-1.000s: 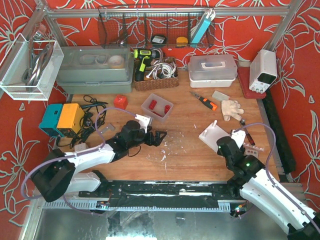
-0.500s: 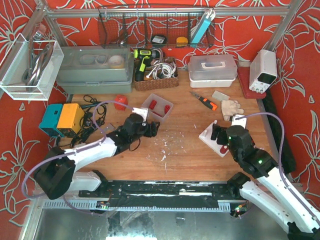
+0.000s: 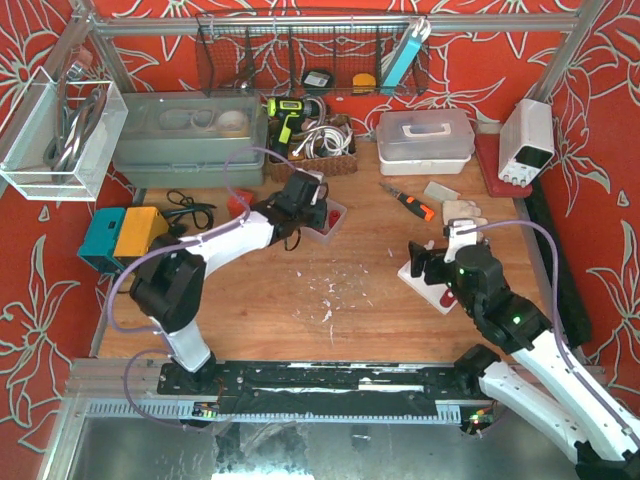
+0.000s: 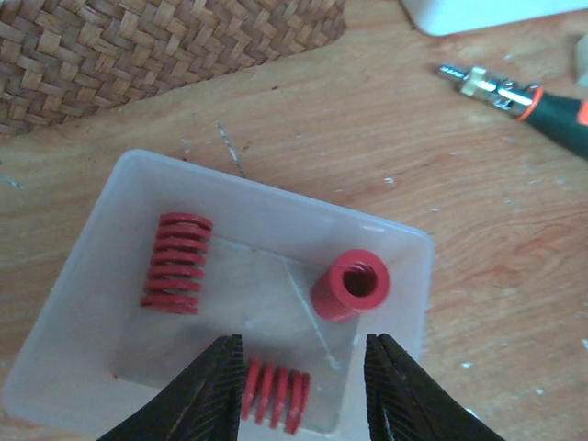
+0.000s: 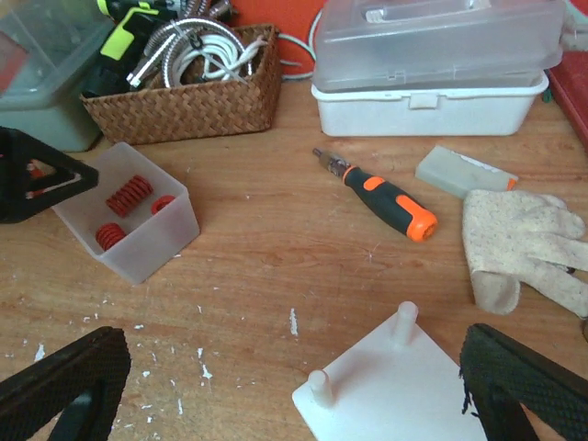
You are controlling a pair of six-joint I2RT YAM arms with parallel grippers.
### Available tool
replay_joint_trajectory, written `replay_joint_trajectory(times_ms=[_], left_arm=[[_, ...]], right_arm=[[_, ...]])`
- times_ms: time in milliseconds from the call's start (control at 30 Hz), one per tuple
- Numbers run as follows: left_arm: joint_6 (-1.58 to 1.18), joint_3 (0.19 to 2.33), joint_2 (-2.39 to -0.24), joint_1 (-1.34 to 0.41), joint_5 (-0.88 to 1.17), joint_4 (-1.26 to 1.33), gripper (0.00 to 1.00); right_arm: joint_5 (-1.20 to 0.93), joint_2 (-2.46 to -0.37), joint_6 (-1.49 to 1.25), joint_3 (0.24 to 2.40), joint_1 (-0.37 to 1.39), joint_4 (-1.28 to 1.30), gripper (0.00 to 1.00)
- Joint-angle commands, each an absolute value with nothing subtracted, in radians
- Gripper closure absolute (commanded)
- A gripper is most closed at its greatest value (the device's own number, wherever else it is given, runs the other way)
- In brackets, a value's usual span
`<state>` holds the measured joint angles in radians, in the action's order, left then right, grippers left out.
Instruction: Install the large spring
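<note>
A clear plastic bin (image 4: 110,367) (image 3: 333,211) (image 5: 152,241) holds three red springs. The longest, the large spring (image 4: 175,264), lies at the bin's left. A thick one (image 4: 351,285) stands on end at the right, and a short one (image 4: 274,395) lies at the near side. My left gripper (image 4: 308,390) (image 3: 305,205) hovers over the bin, open; the short spring sits just inside its left finger (image 4: 216,395). My right gripper (image 5: 294,395) (image 3: 435,265) is wide open above the white base plate (image 5: 404,404) (image 3: 418,272), which carries two upright pegs (image 5: 405,322).
A wicker basket (image 5: 184,87) and a white lidded box (image 5: 427,64) stand at the back. An orange-handled screwdriver (image 5: 381,197), a pale block (image 5: 459,173) and a glove (image 5: 519,239) lie right of centre. White chips speckle the wood.
My left arm swung from mid-table back to the spring bin, its jaws narrowing. My right gripper rose over the white plate and opened wide.
</note>
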<state>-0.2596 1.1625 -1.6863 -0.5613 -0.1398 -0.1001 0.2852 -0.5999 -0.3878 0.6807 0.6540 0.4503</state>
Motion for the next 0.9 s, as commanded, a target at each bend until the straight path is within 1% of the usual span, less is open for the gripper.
replay_joint_trajectory(times_ms=[0, 100, 200, 300, 633, 767, 867], left_arm=[[-0.163, 1.282, -1.757, -0.525, -0.124, -0.27, 0.6], [-0.013, 1.266, -1.758, -0.528, -0.005, -0.186, 0.6], [0.143, 1.185, -1.718, -0.525, 0.023, -0.061, 0.6], [0.338, 1.127, -1.686, -0.523, 0.106, 0.031, 0.59], [0.617, 1.169, -1.753, -0.398, 0.242, -0.008, 0.57], [0.674, 1.201, -1.779, -0.385, 0.327, -0.017, 0.53], [0.614, 1.241, -1.821, -0.387, 0.392, -0.005, 0.57]], right_arm=[[0.266, -0.539, -0.365, 0.638, 0.657, 0.404, 0.02], [0.259, -0.506, -0.367, 0.617, 0.658, 0.387, 0.02], [0.247, -0.491, -0.364, 0.616, 0.657, 0.384, 0.02], [0.253, -0.477, -0.361, 0.611, 0.657, 0.384, 0.02], [0.261, -0.469, -0.35, 0.606, 0.657, 0.386, 0.02], [0.274, -0.468, -0.349, 0.599, 0.657, 0.374, 0.02], [0.277, -0.468, -0.348, 0.596, 0.657, 0.369, 0.02]])
